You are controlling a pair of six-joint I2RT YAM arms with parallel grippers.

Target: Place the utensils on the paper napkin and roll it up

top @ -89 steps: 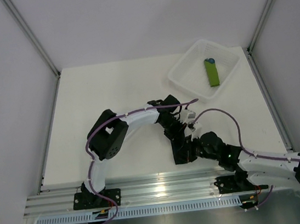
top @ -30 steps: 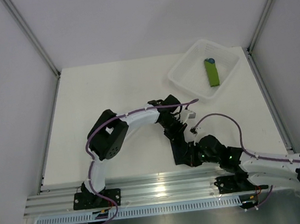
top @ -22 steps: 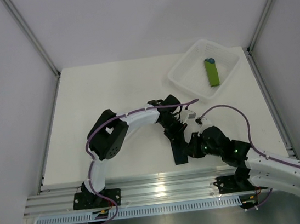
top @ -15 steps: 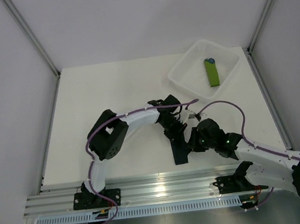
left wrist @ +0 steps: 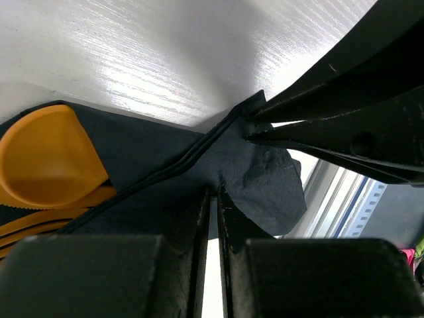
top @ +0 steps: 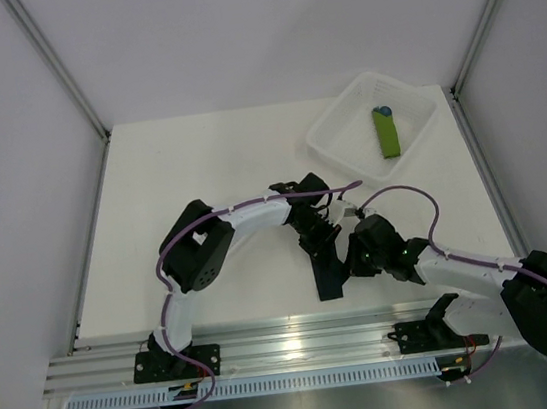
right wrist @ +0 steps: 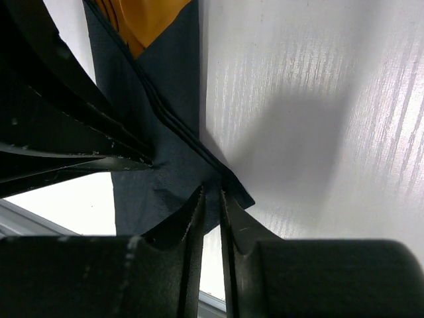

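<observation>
Napkin of thin black paper [top: 328, 280] lies folded into a narrow strip near the middle of the white table's [top: 198, 164] near edge. Its long axis runs near to far, with its near end close to the metal rail. Tucked inside the fold are the slim orange plastic utensils [left wrist: 53, 159]. In the left wrist view, the round spoon bowl sits at the end of the strip away from the rail, with flat orange handles just beneath it.

Left gripper [left wrist: 211, 199] reaches the strip from the far side, its fingers pressed almost together with only a sliver of light between them, nipping the napkin's folded edge. Right gripper [right wrist: 212, 195] comes in from the right, and its fingers are likewise squeezed nearly closed on the same dark paper. The two sets of tips sit a short way apart, where the layered edge bunches and a loose flap spreads toward the rail.

Well apart, in the far right corner, a clear white plastic basket [top: 336, 107] holds a green rolled bundle with a blue tip [top: 386, 134].
</observation>
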